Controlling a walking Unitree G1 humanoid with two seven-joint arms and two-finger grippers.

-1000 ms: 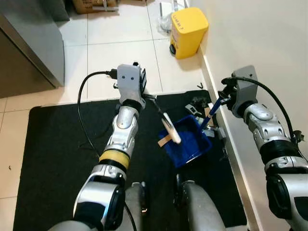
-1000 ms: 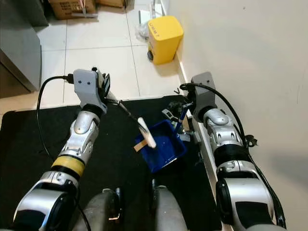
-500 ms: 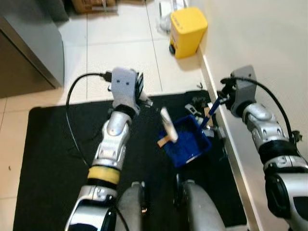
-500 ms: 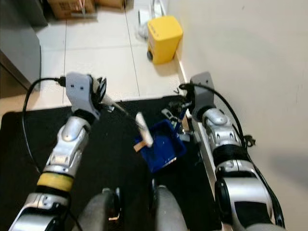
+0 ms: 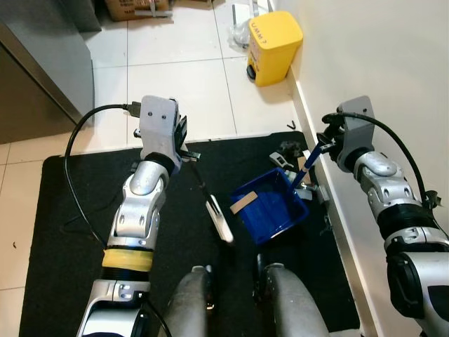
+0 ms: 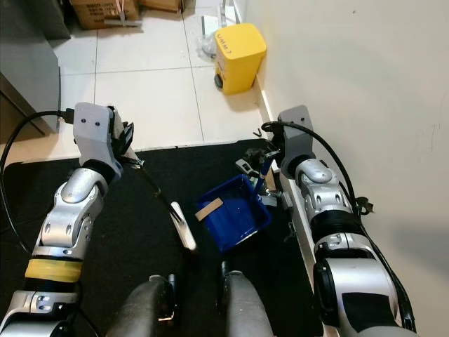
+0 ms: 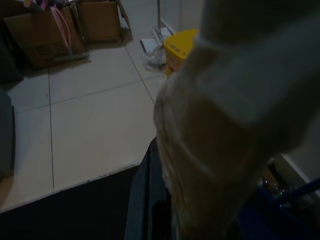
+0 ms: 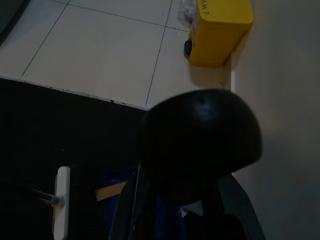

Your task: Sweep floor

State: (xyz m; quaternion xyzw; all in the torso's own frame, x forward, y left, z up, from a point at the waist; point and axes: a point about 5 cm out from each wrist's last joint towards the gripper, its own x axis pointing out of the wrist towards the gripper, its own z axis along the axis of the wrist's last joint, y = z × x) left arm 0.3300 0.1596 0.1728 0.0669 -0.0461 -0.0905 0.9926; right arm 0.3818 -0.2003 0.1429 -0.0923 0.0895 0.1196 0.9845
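Note:
My left gripper (image 5: 184, 145) is shut on the thin black handle of a small brush. Its white head (image 5: 219, 220) rests low over the black mat (image 5: 77, 217), just left of the blue dustpan (image 5: 272, 208). A tan scrap (image 5: 243, 203) lies at the pan's open left edge. By the wall, my right gripper (image 5: 325, 145) is shut on the pan's upright blue handle (image 5: 309, 166). The right wrist view has the brush head (image 8: 62, 201) and the scrap (image 8: 111, 190) below the handle's dark rounded end (image 8: 200, 140). The left wrist view is blocked by a blurred pale shape (image 7: 220, 145).
A yellow bin (image 5: 274, 45) stands against the white wall (image 5: 379, 63) beyond the mat. Small dark debris (image 5: 286, 150) lies at the mat's far right corner. A grey cabinet (image 5: 42, 63) is at the left, with cardboard boxes (image 7: 60, 27) further back on the pale tiles.
My left arm has swung the brush from above the dustpan to the left and down onto the mat. The dustpan, the scrap and my right arm have stayed put.

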